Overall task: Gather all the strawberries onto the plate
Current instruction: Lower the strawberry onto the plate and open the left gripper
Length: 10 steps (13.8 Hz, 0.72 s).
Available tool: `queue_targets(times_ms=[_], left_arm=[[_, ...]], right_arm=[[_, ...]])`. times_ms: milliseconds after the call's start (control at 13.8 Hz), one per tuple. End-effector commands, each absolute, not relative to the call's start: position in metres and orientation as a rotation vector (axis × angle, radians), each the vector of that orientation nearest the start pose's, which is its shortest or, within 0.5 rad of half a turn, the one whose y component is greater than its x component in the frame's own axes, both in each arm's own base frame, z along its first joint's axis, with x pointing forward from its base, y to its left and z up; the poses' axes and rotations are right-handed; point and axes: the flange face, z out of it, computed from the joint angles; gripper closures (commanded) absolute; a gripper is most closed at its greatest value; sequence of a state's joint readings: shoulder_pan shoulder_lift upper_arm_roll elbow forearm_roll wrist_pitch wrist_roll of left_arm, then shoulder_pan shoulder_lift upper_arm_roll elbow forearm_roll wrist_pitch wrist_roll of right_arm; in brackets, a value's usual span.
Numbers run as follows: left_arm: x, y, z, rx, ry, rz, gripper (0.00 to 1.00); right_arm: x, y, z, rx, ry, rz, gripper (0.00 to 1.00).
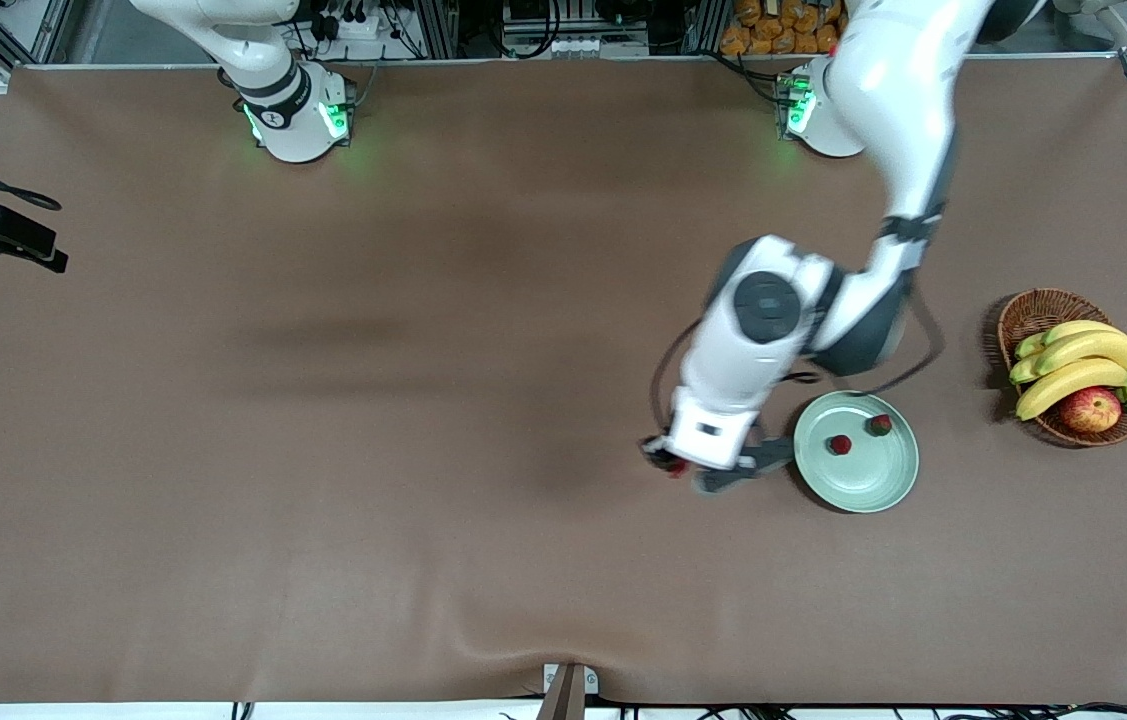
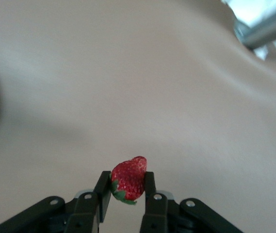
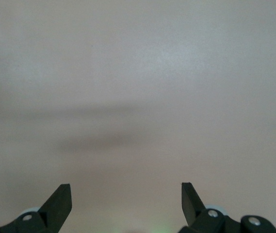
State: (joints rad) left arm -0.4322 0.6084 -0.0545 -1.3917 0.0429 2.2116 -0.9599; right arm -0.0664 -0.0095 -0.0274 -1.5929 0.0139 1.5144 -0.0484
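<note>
Your left arm reaches down from its base and bends over the bench point(image 1: 323, 500), its wrist pointing downward just beside the plate point(image 1: 873, 485), on the side toward the right arm's end. The left claw point(image 2: 128, 187) is clamped on one strawberry point(image 2: 129, 180), over bare bench. Two other strawberries point(image 1: 840, 444) lie in the plate. Your right arm waits by its base; the right claw point(image 3: 126, 196) hangs with its fingers wide apart.

Strawberry point(image 2: 129, 180) — in left end effector point(image 2: 127, 187)
</note>
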Motion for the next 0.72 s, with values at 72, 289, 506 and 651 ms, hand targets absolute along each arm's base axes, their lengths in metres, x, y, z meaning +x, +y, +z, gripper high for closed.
queue_targets(times_ms=[72, 289, 506, 651], left_arm=[[0.667, -0.263, 0.390, -3.099, -0.755, -0.149, 1.00], [0.673, -0.172, 0.366, -3.037, -0.603, 0.087, 1.00], [0.673, -0.104, 0.317, -2.995, -0.658, 0.194, 1.00], [0.680, -0.077, 0.289, -2.985, -0.715, 0.204, 1.00]], right_arm=[[0.537, -0.048, 0.619, -3.131, 0.055, 0.064, 0.00], [0.539, -0.047, 0.621, -3.134, 0.048, 0.040, 0.00], [0.540, -0.049, 0.621, -3.134, 0.072, 0.040, 0.00], [0.540, -0.051, 0.625, -3.134, 0.079, 0.040, 0.00]])
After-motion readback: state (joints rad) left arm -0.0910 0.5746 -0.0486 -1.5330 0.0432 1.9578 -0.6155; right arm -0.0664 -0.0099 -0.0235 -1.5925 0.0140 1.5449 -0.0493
